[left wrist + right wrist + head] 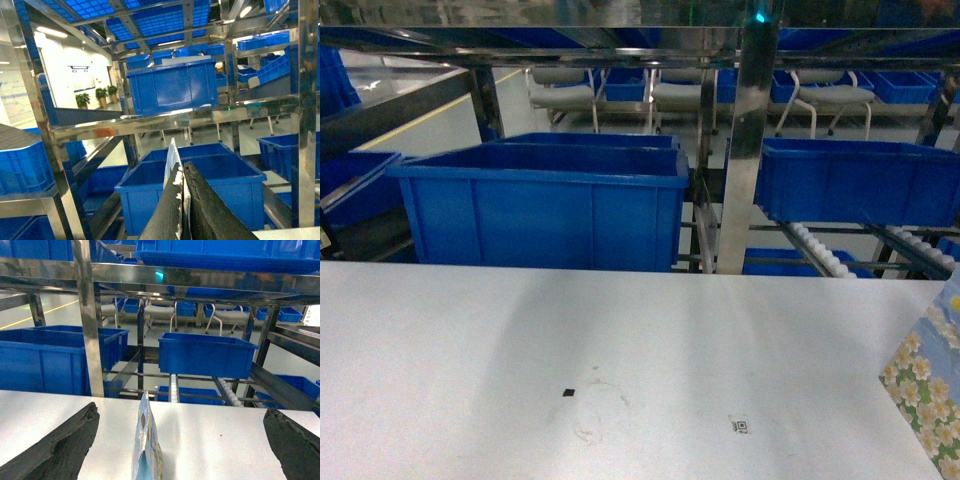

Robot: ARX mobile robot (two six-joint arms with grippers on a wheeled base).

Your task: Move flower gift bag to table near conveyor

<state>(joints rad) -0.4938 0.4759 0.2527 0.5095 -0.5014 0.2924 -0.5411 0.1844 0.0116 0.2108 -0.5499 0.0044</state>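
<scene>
The flower gift bag (925,390), pale blue with white daisies, stands upright at the right edge of the white table (620,340). In the right wrist view the bag (145,440) shows edge-on on the table (215,435). It stands between the wide-open fingers of my right gripper (181,410), nearer the left finger, touching neither. My left gripper (183,167) is shut on another flower gift bag (172,154) that sticks up between its fingers, raised in front of the racking. The conveyor (820,250) with its white rollers runs behind the table's far edge. Neither gripper shows in the head view.
A large blue bin (540,205) and a second blue bin (850,180) sit in the steel racking just past the table. A steel post (745,150) stands at the table's far edge. A black square mark (568,392) and a small code (740,425) lie on the tabletop.
</scene>
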